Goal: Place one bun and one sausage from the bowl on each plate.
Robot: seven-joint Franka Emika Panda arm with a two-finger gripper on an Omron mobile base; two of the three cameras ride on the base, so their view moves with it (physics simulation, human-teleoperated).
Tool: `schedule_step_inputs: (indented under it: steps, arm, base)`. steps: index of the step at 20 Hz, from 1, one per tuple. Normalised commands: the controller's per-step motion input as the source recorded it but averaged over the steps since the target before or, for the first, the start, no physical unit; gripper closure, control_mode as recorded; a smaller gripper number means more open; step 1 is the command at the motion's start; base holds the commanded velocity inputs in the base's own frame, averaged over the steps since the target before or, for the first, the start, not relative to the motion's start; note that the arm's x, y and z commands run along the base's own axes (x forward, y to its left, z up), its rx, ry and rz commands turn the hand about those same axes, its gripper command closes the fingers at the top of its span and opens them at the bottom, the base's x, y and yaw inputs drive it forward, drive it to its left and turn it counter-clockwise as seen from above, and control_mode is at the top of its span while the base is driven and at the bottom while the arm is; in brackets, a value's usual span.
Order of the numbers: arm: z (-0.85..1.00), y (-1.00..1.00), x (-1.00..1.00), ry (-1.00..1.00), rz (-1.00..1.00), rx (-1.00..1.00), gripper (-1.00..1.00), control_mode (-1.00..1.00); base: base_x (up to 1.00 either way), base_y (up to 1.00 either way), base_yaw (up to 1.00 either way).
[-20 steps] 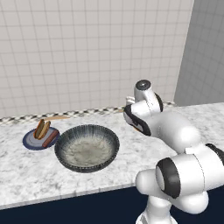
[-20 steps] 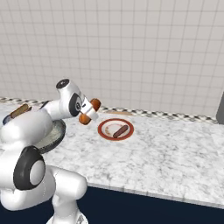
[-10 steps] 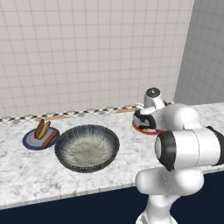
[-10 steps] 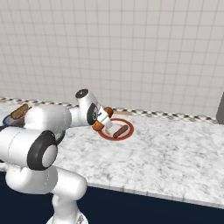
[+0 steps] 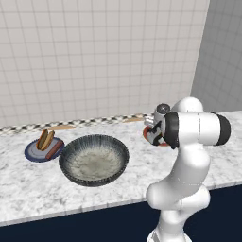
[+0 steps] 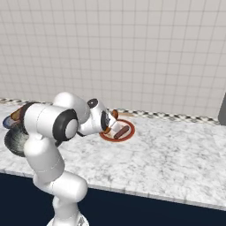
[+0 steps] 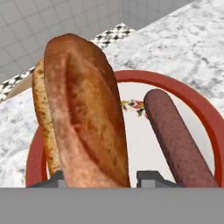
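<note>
Arm's swung right since a second ago, so the gripper (image 7: 99, 181) now hangs over the red plate (image 7: 183, 98), fingers clamped on the bun (image 7: 85, 113), lying parallel beside the sausage (image 7: 177, 138).

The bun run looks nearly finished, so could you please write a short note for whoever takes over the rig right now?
Gripper: jaws shut on the bun, held over the red-rimmed plate.
A sausage already lies on that plate.
The blue plate left of the bowl already has its bun and sausage.
The bowl looks empty.
Left: set this bun down beside the sausage, open, and withdraw.
</note>
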Motion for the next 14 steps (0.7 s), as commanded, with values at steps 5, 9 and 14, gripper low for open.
schedule_step_inputs:
  steps: [5, 9, 14]
  arm:
    - [0.47, -0.01, 0.25, 0.01, 0.00, 0.01, -1.00, -1.00]
    - [1.00, 0.00, -0.38, -0.02, 0.00, 0.00, -1.00, -1.00]
    - [1.00, 0.08, -0.99, -0.07, 0.01, -0.01, -1.00, -1.00]
  base:
    - [0.00, 0.00, 0.00]
    - [0.00, 0.00, 0.00]
    - [0.00, 0.00, 0.00]
